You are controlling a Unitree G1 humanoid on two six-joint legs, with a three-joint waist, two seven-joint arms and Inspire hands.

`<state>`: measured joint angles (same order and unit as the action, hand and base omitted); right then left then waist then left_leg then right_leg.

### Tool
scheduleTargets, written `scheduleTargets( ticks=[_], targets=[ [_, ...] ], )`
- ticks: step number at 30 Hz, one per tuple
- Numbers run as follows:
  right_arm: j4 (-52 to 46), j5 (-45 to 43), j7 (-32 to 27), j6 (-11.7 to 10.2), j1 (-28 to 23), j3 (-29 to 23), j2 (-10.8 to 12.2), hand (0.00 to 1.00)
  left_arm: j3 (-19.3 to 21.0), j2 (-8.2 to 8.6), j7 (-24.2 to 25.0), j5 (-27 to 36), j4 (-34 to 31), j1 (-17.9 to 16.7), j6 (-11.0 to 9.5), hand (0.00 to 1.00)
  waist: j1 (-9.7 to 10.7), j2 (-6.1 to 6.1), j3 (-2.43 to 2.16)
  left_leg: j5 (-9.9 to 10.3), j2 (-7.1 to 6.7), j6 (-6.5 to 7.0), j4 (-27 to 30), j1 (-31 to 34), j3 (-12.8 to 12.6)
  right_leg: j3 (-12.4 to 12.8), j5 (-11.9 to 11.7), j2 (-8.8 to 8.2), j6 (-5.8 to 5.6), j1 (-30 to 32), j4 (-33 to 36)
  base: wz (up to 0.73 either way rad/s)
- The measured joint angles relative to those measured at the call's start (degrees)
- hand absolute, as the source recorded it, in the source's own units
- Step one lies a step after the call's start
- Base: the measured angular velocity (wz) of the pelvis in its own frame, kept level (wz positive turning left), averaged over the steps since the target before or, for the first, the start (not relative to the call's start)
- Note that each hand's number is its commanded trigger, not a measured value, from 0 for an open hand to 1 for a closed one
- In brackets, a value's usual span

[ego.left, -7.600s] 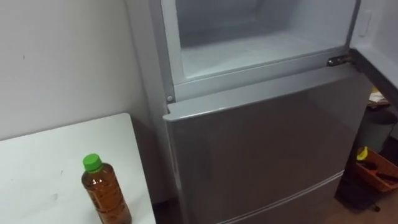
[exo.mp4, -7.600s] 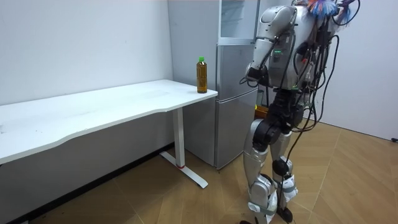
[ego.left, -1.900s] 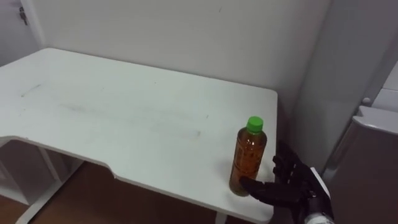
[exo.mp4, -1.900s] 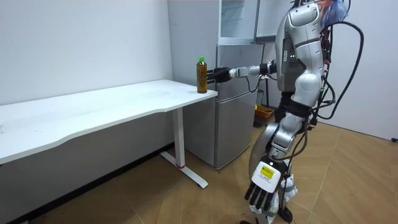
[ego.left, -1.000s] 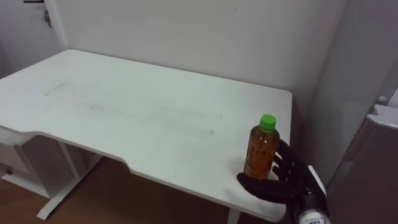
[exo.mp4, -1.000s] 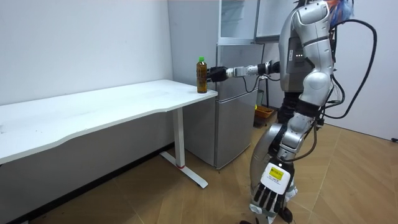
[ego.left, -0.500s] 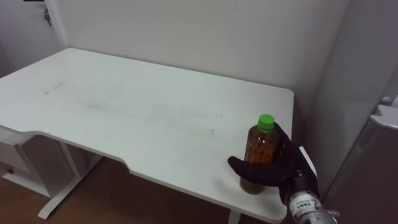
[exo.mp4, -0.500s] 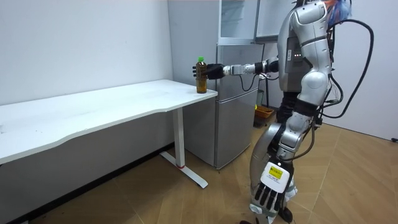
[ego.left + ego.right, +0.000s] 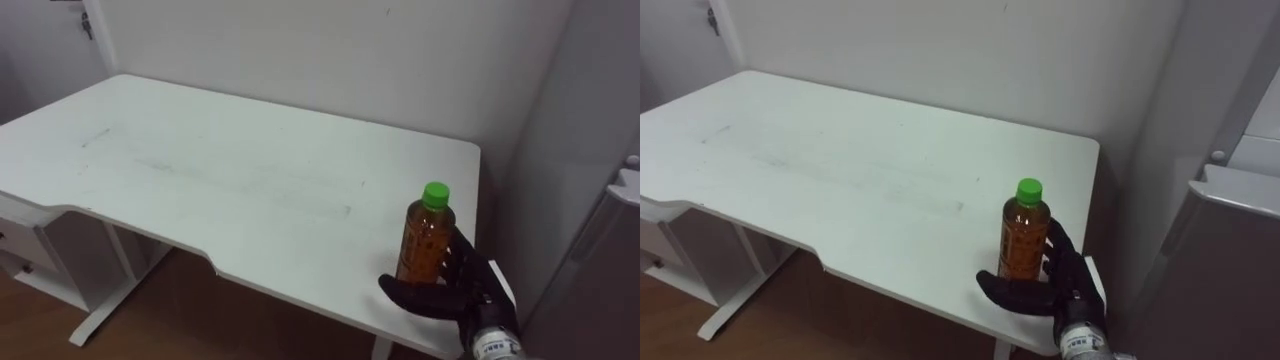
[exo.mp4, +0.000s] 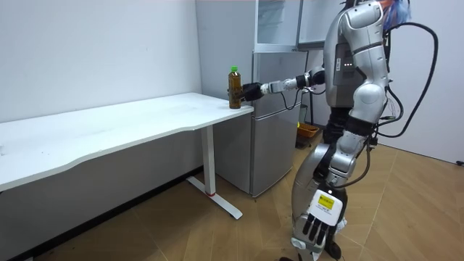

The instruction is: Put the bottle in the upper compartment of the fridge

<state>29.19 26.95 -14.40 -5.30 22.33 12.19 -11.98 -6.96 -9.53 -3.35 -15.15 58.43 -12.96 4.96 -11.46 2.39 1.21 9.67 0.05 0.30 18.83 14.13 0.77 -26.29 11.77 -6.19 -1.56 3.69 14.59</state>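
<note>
A bottle (image 9: 428, 240) of brown drink with a green cap stands upright near the right end of the white table (image 9: 250, 170), close to its front edge. My right hand (image 9: 462, 290) reaches in from the lower right and cups the bottle's lower part: the thumb lies across the front of its base, the relaxed fingers stand behind it on the right. In the room view this arm stretches from my body to the bottle (image 10: 233, 87). My left hand (image 10: 319, 217) hangs low beside my leg, fingers straight.
The grey fridge (image 10: 272, 116) stands just past the table's right end, its upper compartment (image 10: 277, 22) open above. I stand in front of the fridge, turned toward the table. A wall runs behind the table.
My right hand has risen and reached forward to the bottle's lower part. The bottle has stayed in place on the table.
</note>
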Motion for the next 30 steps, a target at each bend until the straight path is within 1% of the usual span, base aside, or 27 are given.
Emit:
scheduleTargets(
  ticks=[6, 9, 13, 22, 30],
  targets=[
    [0.2, -0.2, -1.2, 0.0, 0.2, -0.3, -0.1, 0.0, 0.0, 0.0, -0.1, 0.0, -0.3, 0.1, 0.1, 0.0, 0.0, 0.02, 0.0, -0.1, -0.08, -0.01, 0.0, 0.5, 0.0, -0.2, 0.2, -0.19, 0.06, 0.6, 0.4, 0.01],
    [1.8, -0.1, -1.7, -0.2, 0.9, -0.6, -0.8, 0.0, 0.0, 0.0, -0.1, 0.0, -0.5, 0.3, 0.1, 0.0, 0.1, 0.14, -0.01, -0.1, -0.46, 0.1, 0.0, 0.4, 0.2, -0.5, 0.9, -0.82, -0.06, 0.8, 1.4, 0.07],
    [4.0, -0.1, -2.0, -0.1, 2.3, -0.6, -1.9, 0.0, 0.0, -0.06, -0.1, 0.0, -1.1, 0.3, 0.1, 0.0, 0.1, 0.29, -0.07, -0.2, -0.49, 0.14, 0.0, 0.7, 0.2, -0.6, 0.9, -0.85, -0.07, 1.1, 1.4, 0.01],
    [4.6, -0.1, -3.2, -1.0, 2.5, -0.6, -1.9, 0.0, -0.1, -0.18, -0.2, 1.1, -1.1, 0.4, 0.0, 0.0, 0.1, 0.41, -0.1, -0.2, -0.52, 0.12, -0.1, 1.1, 0.3, -0.7, 0.9, -0.83, -0.07, 1.5, 1.3, 0.0],
    [4.6, -0.2, -4.6, -0.8, 3.2, -0.4, -1.8, 0.0, -0.2, -0.16, 0.1, 1.1, -1.1, 0.4, 0.0, 0.0, -0.1, 0.35, -0.07, -0.2, -0.59, 0.12, 0.0, 1.1, 0.3, -0.5, 0.9, -0.84, -0.14, 1.5, 1.3, 0.0]
  ],
)
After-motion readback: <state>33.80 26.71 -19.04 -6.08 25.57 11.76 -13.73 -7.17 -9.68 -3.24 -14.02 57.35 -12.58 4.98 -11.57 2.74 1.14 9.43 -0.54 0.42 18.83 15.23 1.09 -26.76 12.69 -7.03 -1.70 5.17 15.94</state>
